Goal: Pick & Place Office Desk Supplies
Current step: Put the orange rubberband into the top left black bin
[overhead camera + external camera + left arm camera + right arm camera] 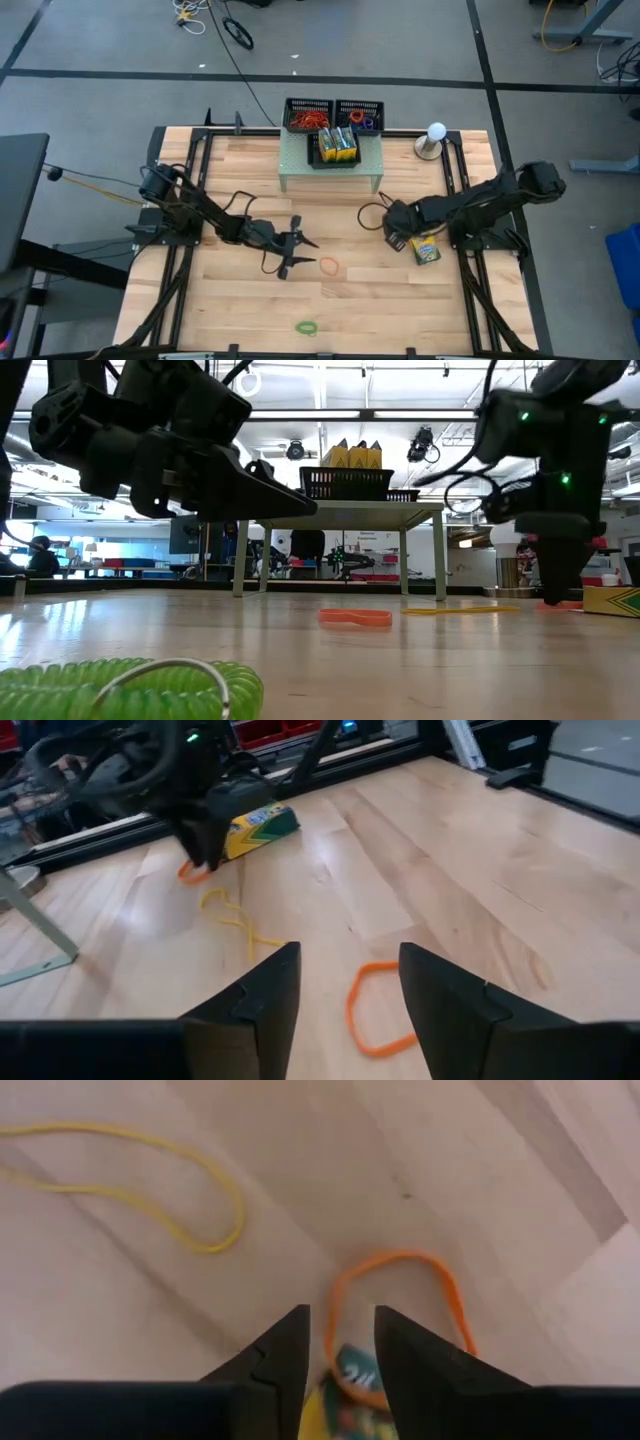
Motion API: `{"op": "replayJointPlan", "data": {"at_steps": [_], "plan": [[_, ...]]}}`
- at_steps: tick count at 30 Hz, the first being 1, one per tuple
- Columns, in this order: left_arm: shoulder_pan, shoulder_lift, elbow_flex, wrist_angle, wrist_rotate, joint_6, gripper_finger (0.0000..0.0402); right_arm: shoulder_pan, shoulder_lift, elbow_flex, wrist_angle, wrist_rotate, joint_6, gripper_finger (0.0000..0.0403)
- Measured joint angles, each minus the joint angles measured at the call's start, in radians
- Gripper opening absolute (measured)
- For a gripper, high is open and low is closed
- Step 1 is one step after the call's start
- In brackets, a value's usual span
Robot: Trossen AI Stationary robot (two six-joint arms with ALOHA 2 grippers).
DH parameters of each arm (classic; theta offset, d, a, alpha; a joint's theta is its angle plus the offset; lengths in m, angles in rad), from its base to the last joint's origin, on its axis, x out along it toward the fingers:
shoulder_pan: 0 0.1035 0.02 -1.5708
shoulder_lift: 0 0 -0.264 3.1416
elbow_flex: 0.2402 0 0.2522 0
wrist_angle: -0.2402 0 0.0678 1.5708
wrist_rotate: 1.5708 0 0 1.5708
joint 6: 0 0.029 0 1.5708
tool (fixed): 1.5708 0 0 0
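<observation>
An orange rubber band (375, 1010) lies flat on the wooden table just ahead of my left gripper (345, 1000), which is open, points almost level and stands low over the table (305, 250). My right gripper (340, 1345) is open and points down beside a yellow-and-green crayon box (425, 250) lying flat on the table. One side of a second orange band (395, 1305) runs between its fingertips; whether they touch it does not show. A yellow band (150, 1180) lies close by. A green band (306, 327) lies near the table's front edge.
At the back centre, a pale green riser (330, 172) carries a black mesh tray of crayon boxes (335, 147). Behind it stand two black mesh trays (308, 115) with coloured bands. A white ball on a stand (436, 135) sits at the back right. Orange and yellow bands lie between the arms.
</observation>
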Motion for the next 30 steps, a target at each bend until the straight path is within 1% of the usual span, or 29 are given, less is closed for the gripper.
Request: {"op": "replayJointPlan", "data": {"at_steps": [3, 5, 7, 11, 12, 15, 17, 20, 24, 28, 30], "plan": [[0.0, 0.0, 0.0, -0.006, 0.015, -0.001, 0.0174, -0.054, 0.0, -0.025, 0.023, -0.018, -0.054, 0.0117], [0.0, 0.0, 0.0, -0.006, 0.015, -0.002, 0.0171, -0.08, -0.001, -0.029, 0.036, -0.054, -0.092, 0.0104], [0.0, 0.0, 0.0, -0.006, 0.015, -0.004, 0.0168, -0.092, -0.001, -0.029, 0.048, -0.073, -0.131, 0.0081], [0.0, 0.0, 0.0, -0.016, 0.015, -0.018, 0.0159, -0.088, -0.001, -0.028, 0.074, -0.087, -0.184, 0.0017], [0.0, 0.0, 0.0, -0.016, 0.015, -0.027, 0.0158, -0.082, -0.001, -0.027, 0.081, -0.085, -0.19, 0.001], [0.0, 0.0, 0.0, -0.021, 0.015, -0.062, 0.0156, -0.052, -0.01, -0.015, 0.128, -0.083, -0.192, 0.0013], [-0.003, 0.0, 0.0, -0.022, 0.014, -0.064, 0.0158, -0.013, -0.026, -0.011, 0.163, -0.062, -0.192, 0.0011], [-0.012, 0.0, 0.002, -0.023, -0.001, -0.059, 0.0169, 0.064, -0.06, -0.007, 0.276, -0.031, -0.202, 0.0004], [-0.02, 0.0, 0.018, -0.022, -0.004, -0.053, 0.02, 0.166, -0.075, -0.006, 0.444, 0.02, -0.222, 0.0005], [-0.02, 0.017, 0.064, -0.021, -0.009, -0.039, 0.0237, 0.237, -0.072, -0.006, 0.676, 0.049, -0.314, 0.0003], [-0.02, 0.047, 0.102, -0.018, -0.013, -0.023, 0.0251, 0.257, -0.072, -0.006, 0.785, 0.052, -0.367, 0.0003]]}}
